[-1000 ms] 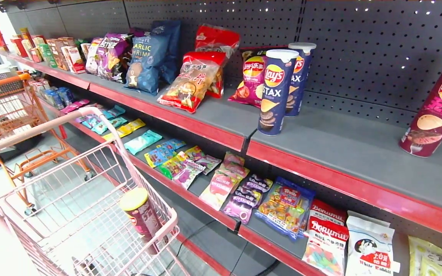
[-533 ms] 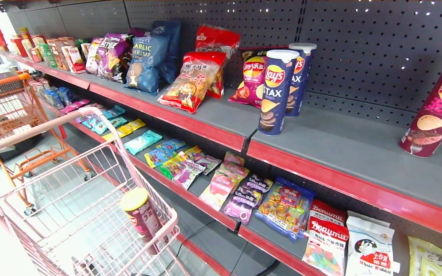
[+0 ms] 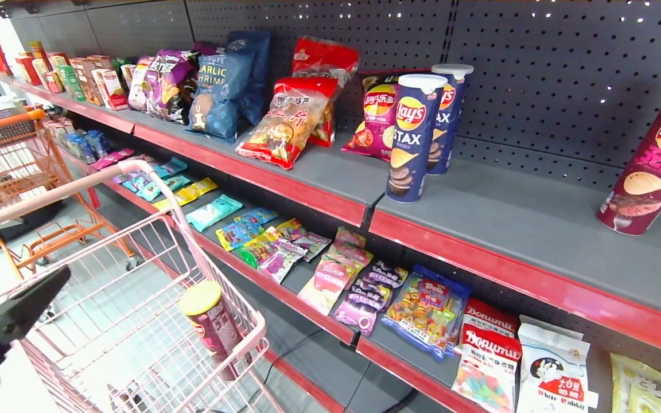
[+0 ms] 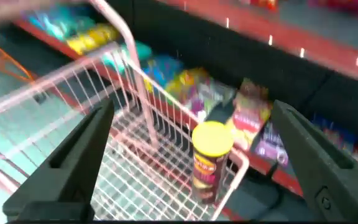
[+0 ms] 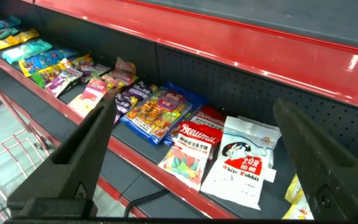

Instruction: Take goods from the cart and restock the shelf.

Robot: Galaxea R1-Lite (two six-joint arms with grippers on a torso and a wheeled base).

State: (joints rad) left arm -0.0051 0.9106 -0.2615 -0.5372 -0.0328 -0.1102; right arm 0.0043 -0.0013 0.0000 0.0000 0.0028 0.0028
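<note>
Our left pincer (image 4: 191, 112) hangs wide open, empty, above the pink cart (image 3: 49, 198); our right pincer (image 5: 194, 112) gapes empty before the grey shelf (image 3: 514, 229). The can (image 3: 211, 321) stands upright in the cart's corner, lid up.

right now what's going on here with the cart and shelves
A robot is restocking shelves. Its left gripper hangs open by the pink cart, pointed at a yellow-lidded chip can standing in the cart's corner. The right gripper is open too, facing the snack bags on the lower shelf. Neither holds anything.
</note>
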